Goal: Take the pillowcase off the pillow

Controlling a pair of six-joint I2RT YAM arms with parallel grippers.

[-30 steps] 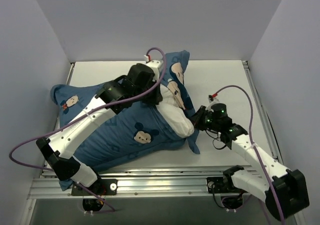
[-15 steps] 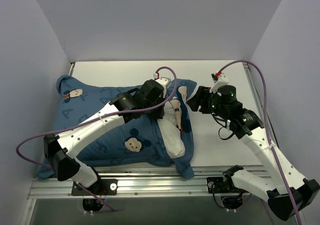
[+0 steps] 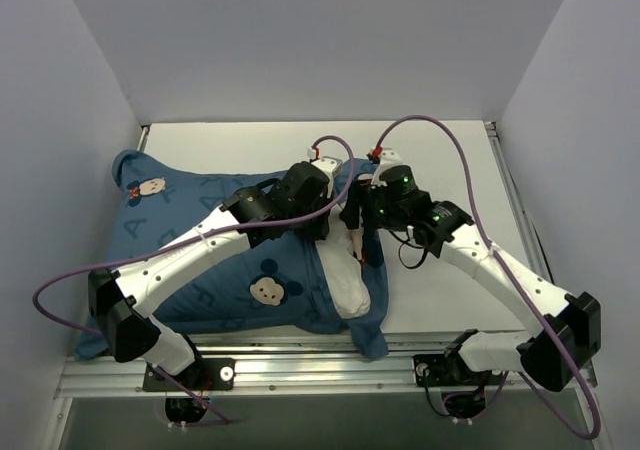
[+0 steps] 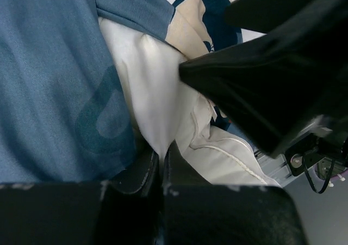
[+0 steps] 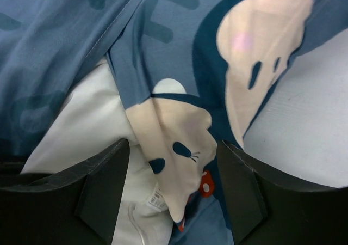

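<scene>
The dark-blue pillowcase (image 3: 200, 260) with mouse faces lies across the left and middle of the table. The white pillow (image 3: 345, 285) bulges out of its open right end. My left gripper (image 3: 335, 225) is over that opening, shut on a pinched fold of the white pillow (image 4: 152, 87), with blue pillowcase cloth (image 4: 49, 76) beside it. My right gripper (image 3: 362, 210) is just right of the left one. It is open, and its jaws straddle a hanging flap of the pillowcase (image 5: 179, 54) printed with a cream mouse face. White pillow (image 5: 81, 114) and a small label show beneath the right gripper (image 5: 171, 149).
Bare white table (image 3: 450, 160) lies to the right of the pillow, bounded by grey walls at the back and both sides. An aluminium rail (image 3: 300, 365) runs along the near edge. Purple cables (image 3: 440, 130) arc above both arms.
My right gripper let go at the pillow's near right corner, opened, and swung back and left to the pillowcase opening beside the left gripper. The pillow bundle shifted; the left gripper stayed shut.
</scene>
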